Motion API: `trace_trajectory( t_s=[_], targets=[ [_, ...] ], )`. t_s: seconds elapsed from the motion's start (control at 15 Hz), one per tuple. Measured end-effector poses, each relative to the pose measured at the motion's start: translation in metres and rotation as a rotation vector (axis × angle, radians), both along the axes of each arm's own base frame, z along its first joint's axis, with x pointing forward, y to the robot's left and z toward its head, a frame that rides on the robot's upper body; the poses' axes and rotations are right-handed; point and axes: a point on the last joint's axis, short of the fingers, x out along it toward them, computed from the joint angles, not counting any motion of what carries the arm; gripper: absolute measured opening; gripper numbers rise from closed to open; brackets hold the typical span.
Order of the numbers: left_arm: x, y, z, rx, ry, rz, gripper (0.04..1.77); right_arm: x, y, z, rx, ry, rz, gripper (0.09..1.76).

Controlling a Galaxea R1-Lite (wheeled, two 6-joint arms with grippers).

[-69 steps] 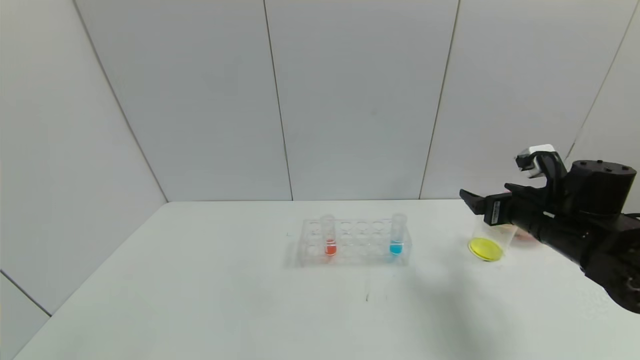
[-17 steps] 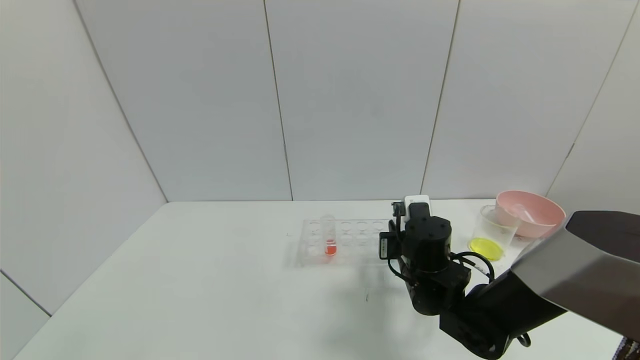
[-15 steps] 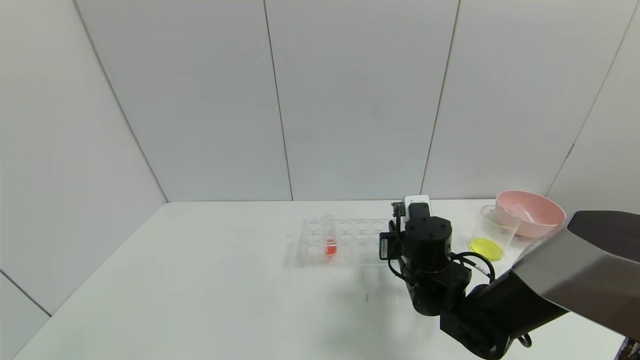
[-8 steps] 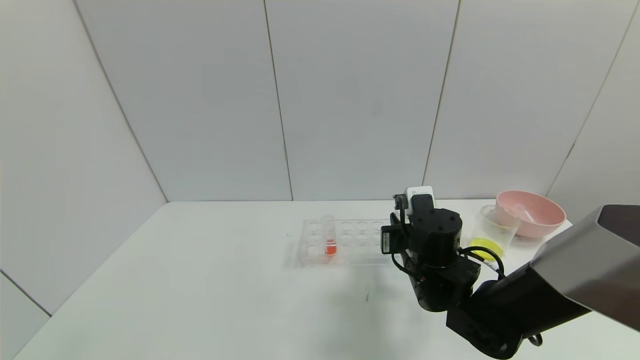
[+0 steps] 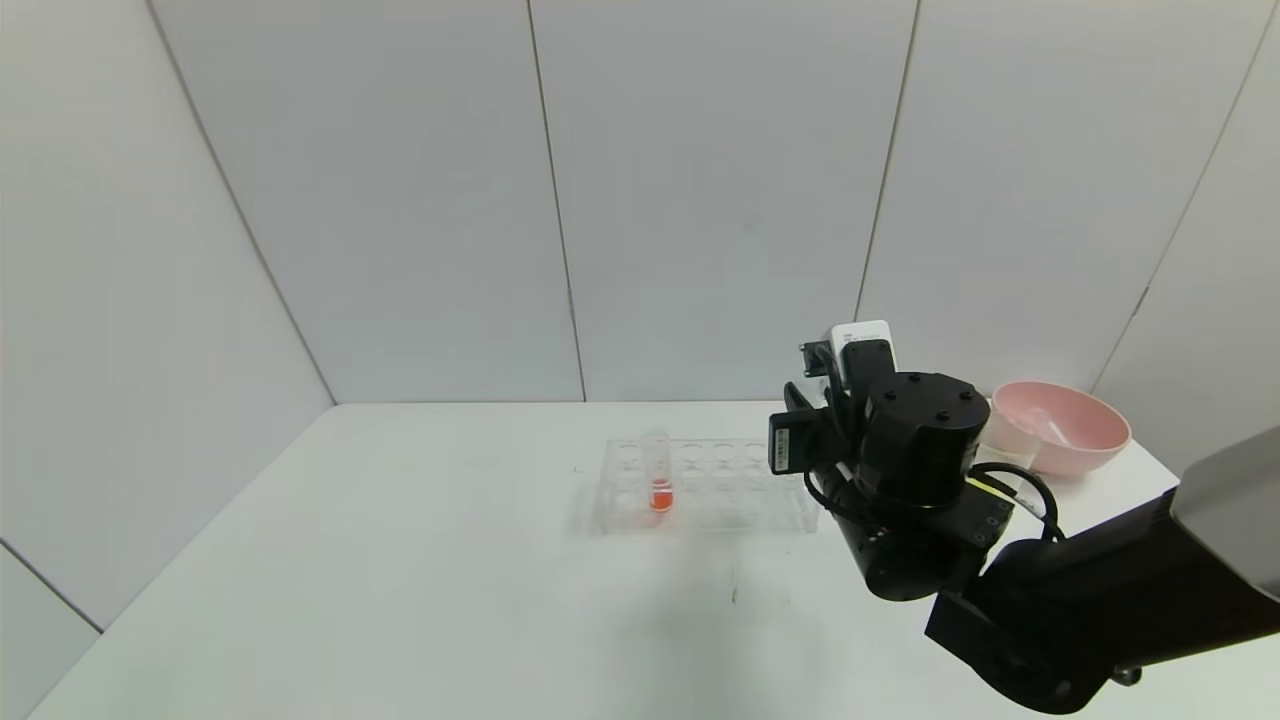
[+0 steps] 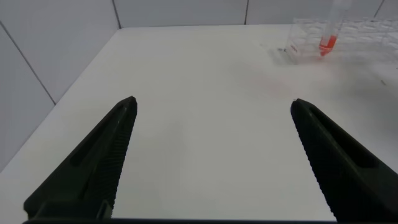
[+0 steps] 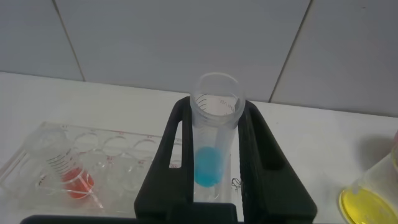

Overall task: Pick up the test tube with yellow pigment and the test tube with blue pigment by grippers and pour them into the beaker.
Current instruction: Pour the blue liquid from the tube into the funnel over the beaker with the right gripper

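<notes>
My right gripper (image 7: 216,102) is shut on the test tube with blue pigment (image 7: 211,163), a clear tube with cyan liquid low inside it. It holds the tube upright, lifted above the right end of the clear rack (image 5: 720,490). In the head view the bulky right wrist (image 5: 915,430) hides the tube. The beaker (image 7: 373,200), with yellow liquid in its bottom, stands to the right of the gripper and is mostly hidden in the head view. No test tube with yellow pigment shows. My left gripper (image 6: 211,106) is open over bare table, far left of the rack.
A tube with orange-red liquid (image 5: 658,482) stands near the rack's left end (image 7: 68,174). A pink bowl (image 5: 1085,415) sits at the back right with a clear tube lying in it. The white table (image 5: 400,580) ends near the bowl on the right.
My right gripper has moved left to the rack and lifted the blue tube, which has left its slot at the rack's right end. The rack and the orange-red tube have not moved.
</notes>
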Motion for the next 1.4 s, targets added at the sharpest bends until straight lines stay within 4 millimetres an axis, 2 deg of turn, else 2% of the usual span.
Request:
trace_trajectory(
  t_s=[0.53, 0.73, 0.87, 1.0, 1.4],
  targets=[
    [0.000, 0.000, 0.000, 0.000, 0.000, 0.000, 1.76, -0.001, -0.003, 0.003, 0.005, -0.006, -0.003, 0.48],
    [0.000, 0.000, 0.000, 0.000, 0.000, 0.000, 1.76, 0.001, -0.016, 0.005, -0.002, 0.004, 0.028, 0.48],
    [0.000, 0.000, 0.000, 0.000, 0.000, 0.000, 1.76, -0.001, -0.036, 0.005, -0.014, 0.027, 0.092, 0.48],
    [0.000, 0.000, 0.000, 0.000, 0.000, 0.000, 1.76, -0.006, -0.066, 0.008, -0.021, 0.056, 0.198, 0.48],
    [0.000, 0.000, 0.000, 0.000, 0.000, 0.000, 1.76, -0.029, -0.180, 0.025, 0.006, 0.161, 0.398, 0.48]
  ],
)
